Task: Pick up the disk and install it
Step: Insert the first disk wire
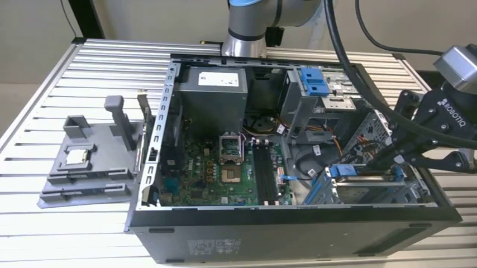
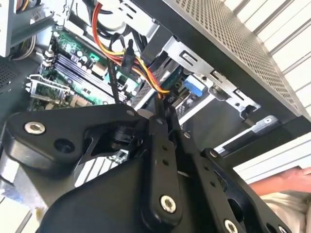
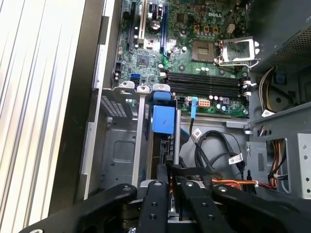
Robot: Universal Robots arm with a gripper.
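Observation:
The disk (image 1: pixel 344 171) stands on edge in the drive bay at the near corner of the open computer case (image 1: pixel 298 215), on the exterior view's right. Its blue bracket (image 3: pixel 163 119) faces up, and its thin metal edge runs down between the bay's rails. My gripper (image 1: pixel 384 162) reaches into that bay from the right. In the first wrist view the gripper (image 3: pixel 174 167) has its black fingers (image 3: pixel 158 194) drawn close together at the end of the disk. The second wrist view has the gripper (image 2: pixel 163 110) against the bay beside orange and yellow cables.
The motherboard (image 1: pixel 223 167) lies on the case floor beside the bay, with black cables (image 3: pixel 218 150) next to the disk. An upper bay carries another blue bracket (image 1: pixel 316 81). A grey fixture (image 1: pixel 89 162) holding a small silver chip sits at the left. A hand (image 2: pixel 291 182) rests outside the case.

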